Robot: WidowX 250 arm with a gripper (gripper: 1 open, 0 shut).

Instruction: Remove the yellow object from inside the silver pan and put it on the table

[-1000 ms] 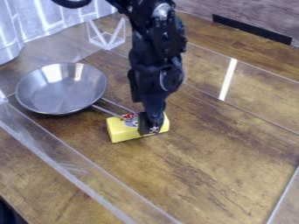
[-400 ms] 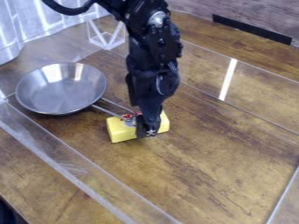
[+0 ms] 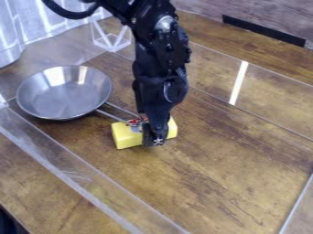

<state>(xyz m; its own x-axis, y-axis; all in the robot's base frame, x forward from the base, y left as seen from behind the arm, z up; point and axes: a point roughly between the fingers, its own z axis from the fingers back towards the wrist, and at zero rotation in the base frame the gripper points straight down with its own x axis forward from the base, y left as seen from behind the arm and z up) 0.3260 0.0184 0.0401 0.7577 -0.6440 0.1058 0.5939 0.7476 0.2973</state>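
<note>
On the table [image 3: 232, 174], just right of the pan [image 3: 64, 92] and near its rim, you have the block [image 3: 128, 134] lying flat, already out of the pan, which looks empty. Your gripper [image 3: 152, 135] points steeply down onto the block's right end, fingers spread wide with nothing clamped; whether a tip touches the block you cannot tell from this single view. Judge the block as light, stiff and small, with smooth faces that could slip, not fragile. If you must take it again, pinch across its short width at the middle, on the long side faces. Against the earlier frames, almost nothing differs: block and pan sit in the same places, and the opening is unchanged. Only the arm, gripper included, looks slightly shifted.
</note>
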